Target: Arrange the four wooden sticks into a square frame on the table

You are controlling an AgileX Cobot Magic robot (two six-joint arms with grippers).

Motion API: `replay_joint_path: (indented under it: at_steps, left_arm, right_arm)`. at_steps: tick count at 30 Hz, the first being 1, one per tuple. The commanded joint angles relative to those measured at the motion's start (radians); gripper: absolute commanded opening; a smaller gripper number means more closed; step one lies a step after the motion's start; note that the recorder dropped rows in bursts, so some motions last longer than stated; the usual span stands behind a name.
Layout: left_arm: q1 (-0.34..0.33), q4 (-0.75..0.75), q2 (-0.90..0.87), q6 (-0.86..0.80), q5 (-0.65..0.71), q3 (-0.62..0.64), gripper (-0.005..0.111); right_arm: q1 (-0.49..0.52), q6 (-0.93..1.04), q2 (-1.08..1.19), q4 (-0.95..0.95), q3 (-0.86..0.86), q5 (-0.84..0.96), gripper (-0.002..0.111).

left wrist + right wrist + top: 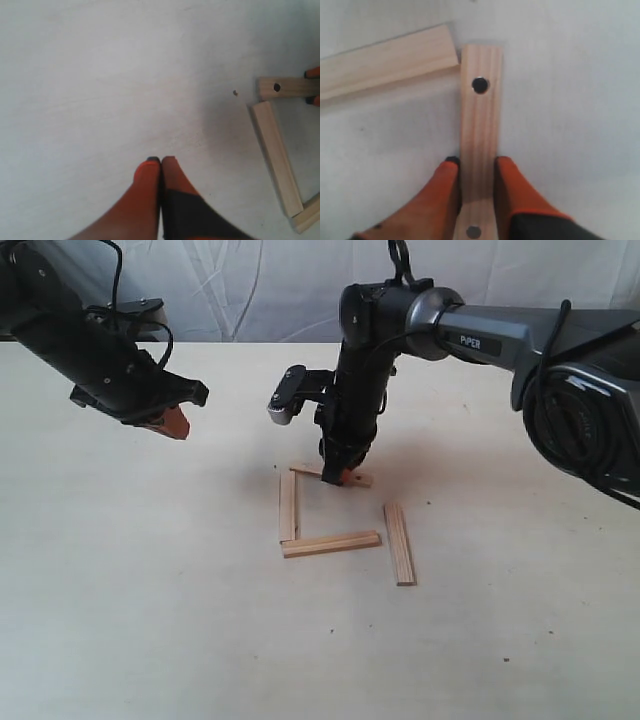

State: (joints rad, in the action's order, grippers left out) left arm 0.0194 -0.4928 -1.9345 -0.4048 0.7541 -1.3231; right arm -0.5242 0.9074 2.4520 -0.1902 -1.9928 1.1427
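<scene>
Pale wood, four sticks, flat on a cream surface (120, 640); frame incomplete.

1. Holed stick (480, 125). Far side of the group, running left to right. Its left end sits just beside the far end of the left stick. The right pincer (476, 162) clamps it across its width between the two holes, one finger on each long edge. Judged purpose: an edge grip lets the stick be slid or turned flat into the corner without lifting.

2. Left stick (288, 506). Runs near to far. Its near end meets the left end of the near stick in an L.

3. Near stick (331, 544). Runs left to right, slightly tilted, forming the near side.

4. Right stick (400, 543). Runs near to far, slightly slanted, just right of the near stick's right end. It joins neither neighbour, so this side is open.

5. Right arm. Enters from the right with the forearm level. The wrist bends steeply down and the pincer stands almost upright over the far side.

6. Left arm. Raised over the far left of the surface, well apart from the sticks. The left pincer (160, 160) has its tips pressed together, holding nothing, and is angled down. Judged parked there to leave the working arm room.

Progress, judged: near-left corner made, far-left corner being set, right side not yet placed.
</scene>
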Motion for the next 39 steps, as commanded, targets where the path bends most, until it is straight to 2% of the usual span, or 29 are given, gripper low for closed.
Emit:
replay_joint_path:
  at_steps: [1,4,12,16,21,25,29,33,36,39]
  left_arm:
    - [0.002,-0.006,0.002,-0.007,0.006,-0.006,0.000]
    - [0.002,-0.006,0.002,-0.007,0.006,-0.006,0.000]
    - [0.002,-0.011,0.002,-0.022,0.004,-0.006,0.000]
    - [0.002,-0.011,0.002,-0.022,0.002,-0.006,0.000]
    - [0.002,-0.011,0.002,-0.024,-0.004,-0.006,0.000]
    - [0.002,-0.009,0.002,-0.034,-0.057,-0.006,0.000]
    - [0.002,-0.033,0.005,-0.063,-0.057,-0.006,0.000]
    - [0.029,-0.038,0.038,-0.044,-0.062,0.051,0.000]
    - [0.065,-0.029,0.117,-0.017,-0.172,0.168,0.000]
    - [0.072,-0.045,0.226,0.036,-0.292,0.292,0.000]
  right_arm:
    - [-0.007,0.114,0.016,0.063,0.003,-0.003,0.015]
    - [-0.007,0.136,0.016,0.125,0.003,-0.052,0.020]
    - [-0.007,0.218,0.016,0.155,0.003,-0.121,0.020]
    - [-0.007,0.225,0.016,0.155,0.003,-0.125,0.041]
    - [-0.007,0.206,0.000,0.116,0.003,-0.127,0.041]
    - [-0.007,-0.063,-0.110,0.118,0.003,-0.083,0.041]
    - [0.008,-0.433,-0.176,0.190,0.003,0.078,0.041]
    - [0.050,-0.778,-0.226,0.184,0.086,0.078,0.040]
    - [0.070,-0.862,-0.263,0.178,0.200,0.078,0.040]
    - [0.071,-0.900,-0.324,0.134,0.361,0.078,0.040]
